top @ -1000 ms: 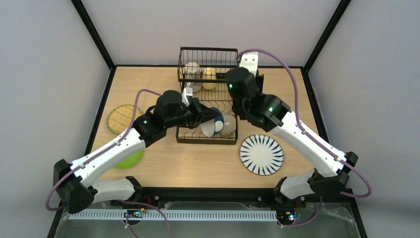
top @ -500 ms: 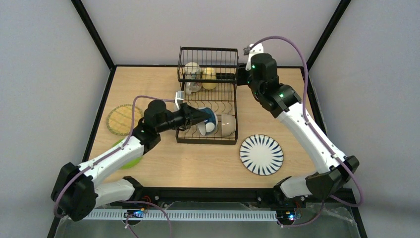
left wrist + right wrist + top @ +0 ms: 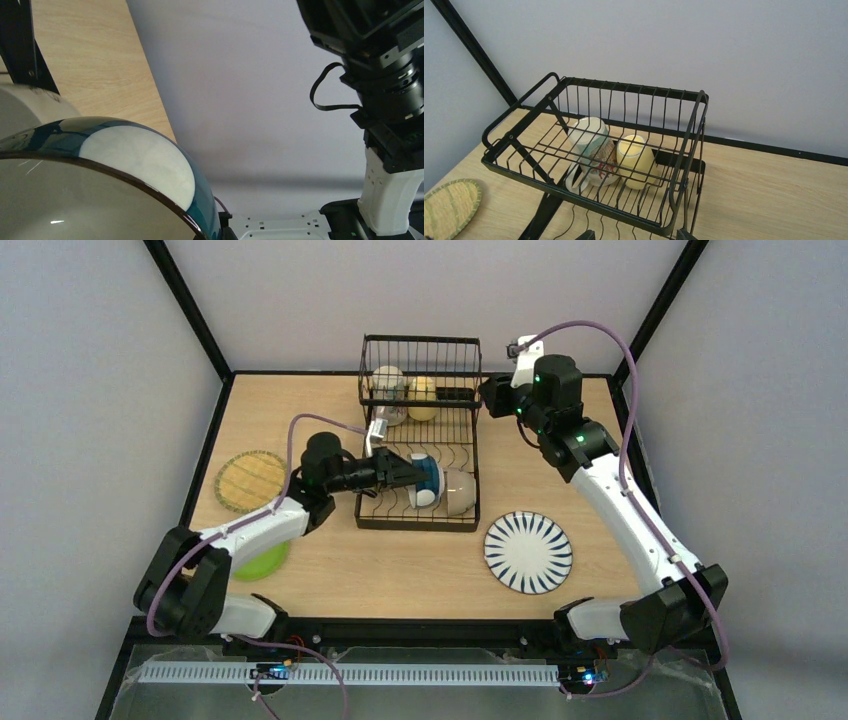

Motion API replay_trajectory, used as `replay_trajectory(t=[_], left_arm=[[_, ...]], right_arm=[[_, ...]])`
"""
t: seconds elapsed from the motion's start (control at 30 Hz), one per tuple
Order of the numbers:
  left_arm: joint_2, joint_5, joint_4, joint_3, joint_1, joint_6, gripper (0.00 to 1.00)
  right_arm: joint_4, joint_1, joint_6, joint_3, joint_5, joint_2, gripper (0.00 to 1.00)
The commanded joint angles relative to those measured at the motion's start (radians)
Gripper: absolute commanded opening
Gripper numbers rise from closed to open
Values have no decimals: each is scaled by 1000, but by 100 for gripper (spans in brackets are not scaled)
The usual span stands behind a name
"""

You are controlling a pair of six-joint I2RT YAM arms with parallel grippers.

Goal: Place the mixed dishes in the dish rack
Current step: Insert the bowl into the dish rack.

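Dish rack (image 3: 415, 526) holds two mugs (image 3: 423, 397), white bowl (image 3: 461, 490); left pincer (image 3: 405, 475) pinches blue-white bowl (image 3: 428, 480), right pincer (image 3: 634, 235) spread.

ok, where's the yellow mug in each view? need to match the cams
Top external: yellow mug sits far centre, under the rack's raised basket.
Left wrist: not in it.
Right wrist: mid-frame, under the same basket.
Shared landmark: the beige mug right beside it, on its left in both views.
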Motion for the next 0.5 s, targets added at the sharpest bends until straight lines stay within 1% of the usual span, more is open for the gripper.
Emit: replay_trajectory(t=[0.0, 0.2, 0.37, 0.47], left_arm=[[43, 86, 230, 1, 48, 31, 2], [161, 138, 423, -15, 90, -43, 2], [278, 156, 621, -23, 94, -136, 2], [341, 159, 712, -25, 101, -179, 2]], right_arm=[[75, -18, -10, -24, -61, 3, 92], [113, -20, -24, -43, -59, 32, 92], [131, -26, -42, -54, -59, 51, 92], [137, -33, -47, -54, -65, 63, 92]])
